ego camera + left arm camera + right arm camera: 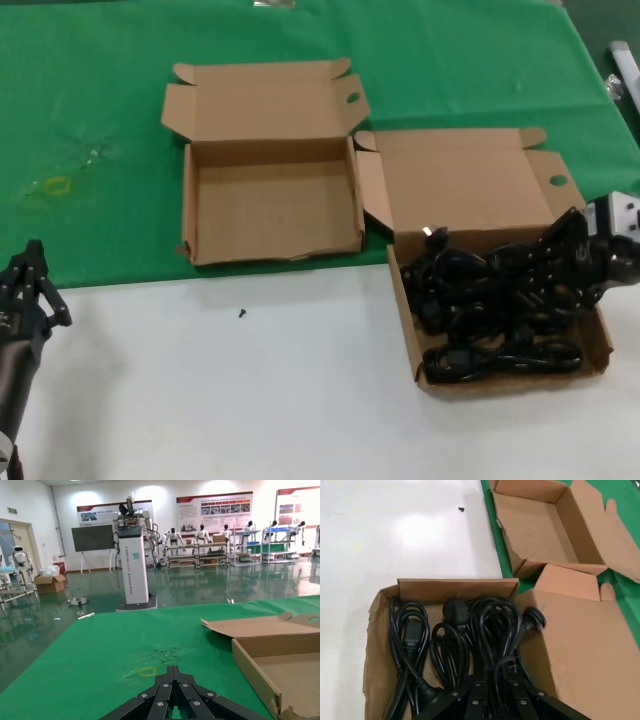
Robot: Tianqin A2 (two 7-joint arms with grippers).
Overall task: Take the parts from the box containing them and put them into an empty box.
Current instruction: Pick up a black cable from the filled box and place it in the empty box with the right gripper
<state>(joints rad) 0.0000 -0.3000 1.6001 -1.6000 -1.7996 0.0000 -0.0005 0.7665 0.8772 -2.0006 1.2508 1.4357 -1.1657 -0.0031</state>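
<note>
Black linkage jaws; silver screws

Black power cords (490, 300) loosely coiled in a tangle, filling the brown cardboard box (512, 377) on the right, lid flap open behind it, second brown box (270, 255) just beside on the left, tray bare, flap up, ragged front edge.
</note>
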